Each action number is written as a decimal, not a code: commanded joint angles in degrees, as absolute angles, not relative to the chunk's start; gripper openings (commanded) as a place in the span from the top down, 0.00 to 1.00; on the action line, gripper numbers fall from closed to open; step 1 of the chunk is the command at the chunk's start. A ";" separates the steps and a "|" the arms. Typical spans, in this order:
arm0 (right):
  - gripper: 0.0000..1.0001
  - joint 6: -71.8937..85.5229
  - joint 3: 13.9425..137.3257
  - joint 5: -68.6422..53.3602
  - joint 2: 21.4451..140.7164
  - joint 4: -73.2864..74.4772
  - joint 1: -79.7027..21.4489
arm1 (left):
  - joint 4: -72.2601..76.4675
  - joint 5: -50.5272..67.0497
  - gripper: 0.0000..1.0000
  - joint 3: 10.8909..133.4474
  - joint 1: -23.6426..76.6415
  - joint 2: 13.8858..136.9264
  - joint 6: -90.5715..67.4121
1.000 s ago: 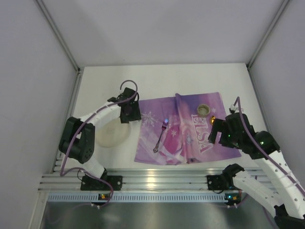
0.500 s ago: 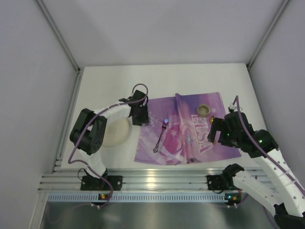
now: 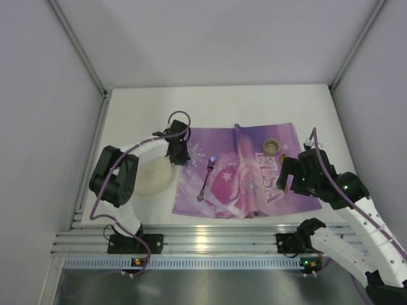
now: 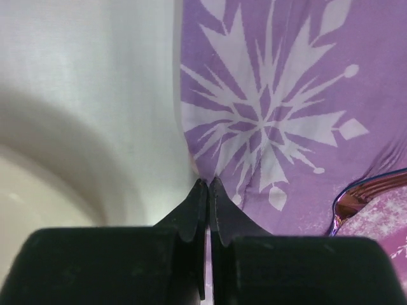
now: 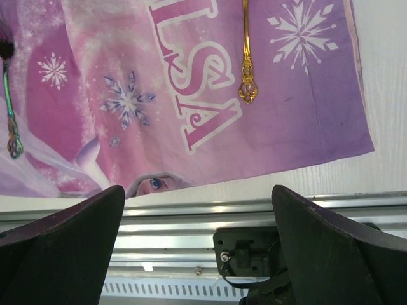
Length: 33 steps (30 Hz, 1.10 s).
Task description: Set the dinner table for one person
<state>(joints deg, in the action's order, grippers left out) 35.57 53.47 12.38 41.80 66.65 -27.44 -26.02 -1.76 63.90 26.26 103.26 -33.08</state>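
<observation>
All but covered from above by the right arm, at the right edge of the placemat [image 3: 241,181]: a gold utensil [image 5: 245,63], also cut off by the top edge of the right wrist view, only its ornate handle showing. Left of the placemat, part of the plate [image 3: 154,179] under the left arm. At the placemat's left edge, cloth vanishing between the pressed tips of the left gripper [image 4: 208,190]. On the placemat, the fork [image 4: 359,197] clipped by the left wrist view's right edge. Near the placemat's far edge, the cup [image 3: 272,147], contents too small to tell. Blurred and cut by the bottom edge: fingers [image 5: 63,248] of the right gripper [image 5: 197,190].
</observation>
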 commanded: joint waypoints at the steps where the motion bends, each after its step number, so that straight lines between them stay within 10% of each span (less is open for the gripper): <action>1: 0.00 35.33 53.09 13.27 41.84 64.60 -26.54 | -31.20 -9.23 1.00 59.33 22.07 101.43 -28.66; 15: 0.00 34.54 52.65 12.13 42.98 63.11 -26.63 | -33.84 -12.39 1.00 56.25 16.26 97.03 -26.02; 21: 0.00 34.37 52.12 11.60 42.98 62.58 -26.54 | -35.59 -12.83 0.39 58.53 16.26 92.30 -26.98; 33: 0.00 34.01 51.59 10.81 43.07 61.70 -26.54 | -47.28 -22.58 0.33 69.61 16.17 88.51 -25.75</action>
<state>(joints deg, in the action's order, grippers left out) 34.89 51.62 11.05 43.22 64.25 -27.44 -41.91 -18.00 68.58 16.47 90.70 -26.59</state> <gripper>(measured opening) 0.996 0.668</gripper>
